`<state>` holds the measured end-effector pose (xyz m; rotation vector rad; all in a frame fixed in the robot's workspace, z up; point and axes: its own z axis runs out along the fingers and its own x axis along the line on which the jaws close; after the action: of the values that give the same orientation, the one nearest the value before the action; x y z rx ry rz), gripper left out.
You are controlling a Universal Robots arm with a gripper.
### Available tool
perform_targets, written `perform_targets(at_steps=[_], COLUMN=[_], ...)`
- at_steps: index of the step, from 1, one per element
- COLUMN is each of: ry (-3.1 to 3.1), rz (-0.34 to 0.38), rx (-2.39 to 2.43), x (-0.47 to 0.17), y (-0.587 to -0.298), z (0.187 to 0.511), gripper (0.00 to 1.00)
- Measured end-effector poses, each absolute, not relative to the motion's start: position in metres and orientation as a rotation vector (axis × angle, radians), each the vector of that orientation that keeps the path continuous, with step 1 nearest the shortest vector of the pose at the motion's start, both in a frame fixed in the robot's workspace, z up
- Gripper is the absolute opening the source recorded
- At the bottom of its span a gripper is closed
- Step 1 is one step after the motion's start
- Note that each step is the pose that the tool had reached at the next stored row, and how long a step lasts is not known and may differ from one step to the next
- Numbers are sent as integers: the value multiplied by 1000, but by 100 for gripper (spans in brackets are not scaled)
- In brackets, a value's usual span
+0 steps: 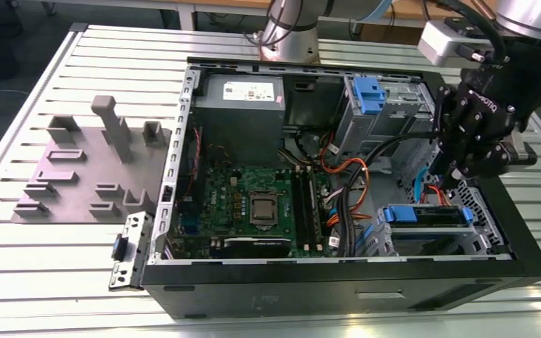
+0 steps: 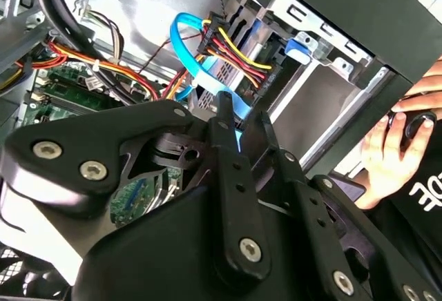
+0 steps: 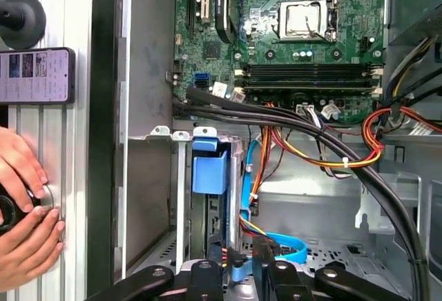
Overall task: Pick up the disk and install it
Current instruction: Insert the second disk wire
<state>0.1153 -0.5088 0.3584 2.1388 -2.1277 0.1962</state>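
Note:
The disk (image 1: pixel 428 215) sits on edge in the lower drive bay of the open computer case (image 1: pixel 346 282), at the exterior view's right. Its blue bracket handle (image 3: pixel 209 170) sticks out of the bay, and the same blue tab (image 2: pixel 298 47) appears in the second wrist view. My gripper (image 1: pixel 442 184) hangs just above the disk's far end, close to the red cable there. The fingers (image 3: pixel 207 273) stand close together, part open. A sliver of blue shows in the narrow gap of the gripper (image 2: pixel 240 127); it belongs to the blue data cable.
Bundled power cables (image 3: pixel 331 142) and a blue data cable (image 2: pixel 183 45) cross the case beside the bay. Another blue bracket (image 1: pixel 368 95) sits in the upper bay. A person's hands (image 3: pixel 24 232) and a phone (image 3: pixel 34 74) lie outside the case wall. A grey fixture plate (image 1: pixel 73 176) lies at the exterior view's left.

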Motion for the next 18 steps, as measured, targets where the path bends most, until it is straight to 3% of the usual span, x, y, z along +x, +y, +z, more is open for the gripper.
perform_targets(at_steps=[3, 5, 14, 18], ry=[-2127, -2127, -2127, -2159], rz=[197, 198, 201, 158], rx=[2138, 2138, 2147, 2186], x=[115, 116, 112, 106], y=[-509, -509, -512, -516], z=[355, 355, 351, 346], gripper=[30, 17, 16, 16])
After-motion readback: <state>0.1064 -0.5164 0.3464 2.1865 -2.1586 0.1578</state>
